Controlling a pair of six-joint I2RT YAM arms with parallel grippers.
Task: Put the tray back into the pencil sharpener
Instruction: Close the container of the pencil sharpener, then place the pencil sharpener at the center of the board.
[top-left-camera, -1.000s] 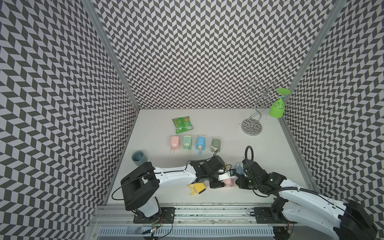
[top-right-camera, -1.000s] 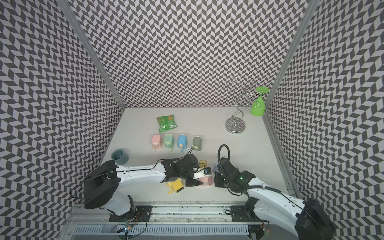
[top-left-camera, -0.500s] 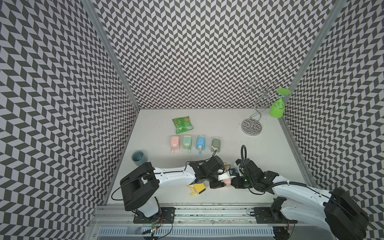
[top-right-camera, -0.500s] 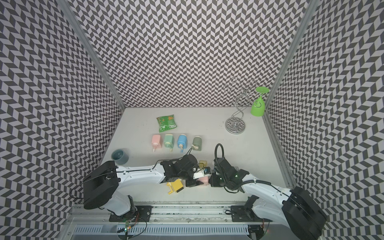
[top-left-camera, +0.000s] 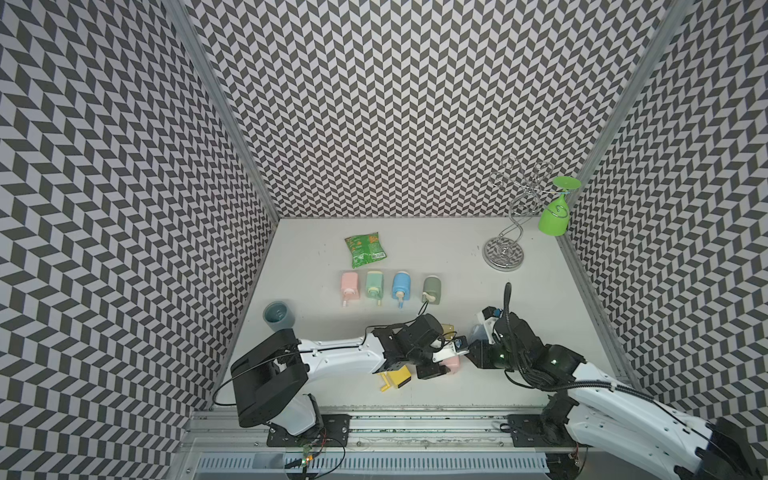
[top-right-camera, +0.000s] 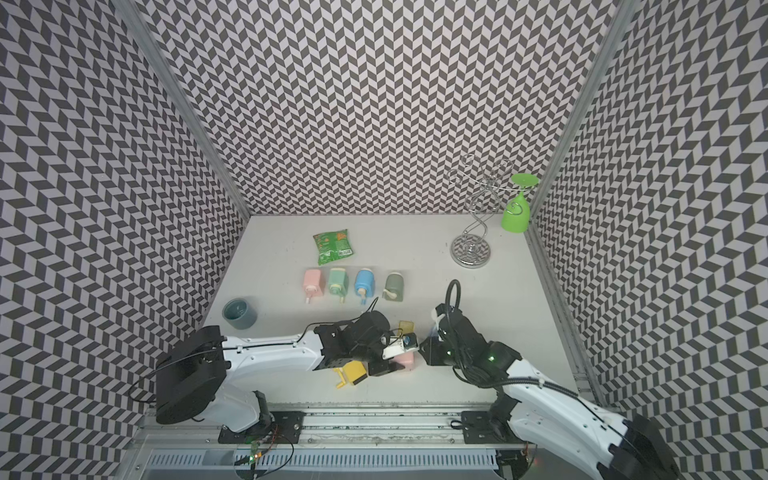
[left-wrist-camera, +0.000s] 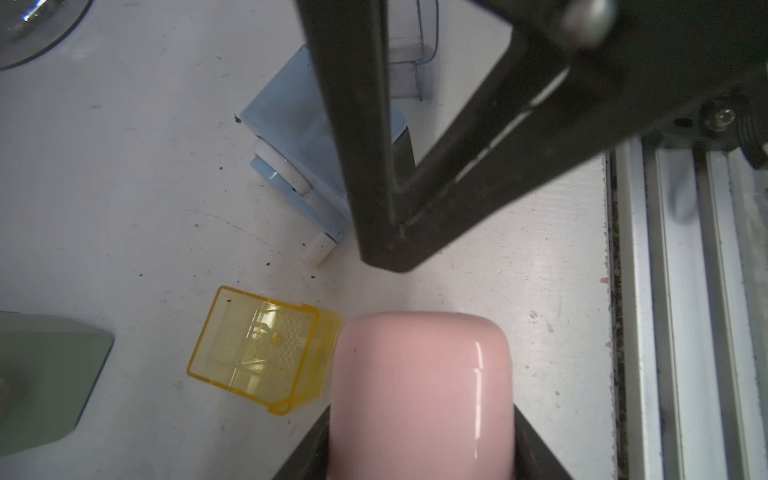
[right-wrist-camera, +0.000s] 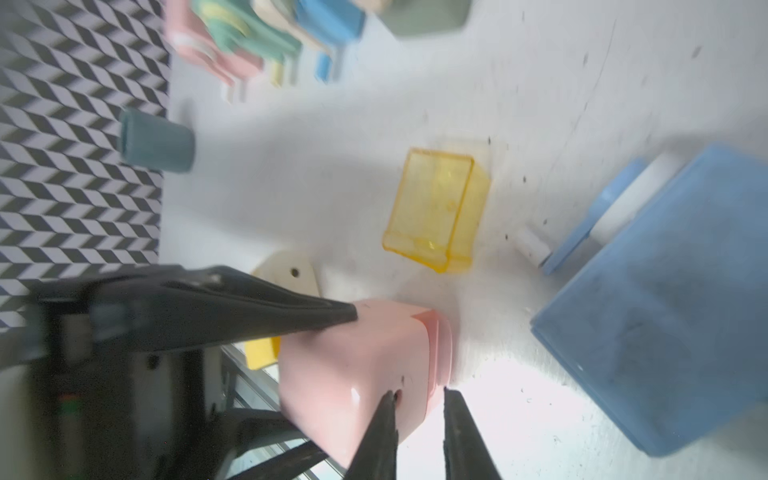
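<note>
The pink pencil sharpener (left-wrist-camera: 419, 395) is pinched between the left fingers (right-wrist-camera: 249, 307) near the front edge of the tabletop (top-left-camera: 457, 257), about midway along it. Whether it rests on the surface cannot be told. A darker pink tray front (right-wrist-camera: 434, 345) is seen at the end turned toward the right arm, close to flush with the body. The right fingers (right-wrist-camera: 380, 444) are parted by a narrow gap with nothing between them, and both tips are just short of that same end.

Room is tight around the grip. A loose yellow tray (left-wrist-camera: 257, 353) lies just beside the pink body on its far side. A blue sharpener (right-wrist-camera: 665, 311) and a clear tray (left-wrist-camera: 409, 54) lie beside the right arm. A yellow sharpener (top-left-camera: 397, 376) lies against the left wrist on the front-edge side, and a metal rail (left-wrist-camera: 665, 291) runs just past that edge.

Further back, a row of four sharpeners (top-left-camera: 401, 286) is laid across the middle, with a snack bag (top-left-camera: 365, 248) behind it. A cup (top-left-camera: 278, 316) stands at the left edge and a wire stand (top-left-camera: 505, 253) near the back right corner. Bare tabletop is seen between the row and the stand, and along the right edge.
</note>
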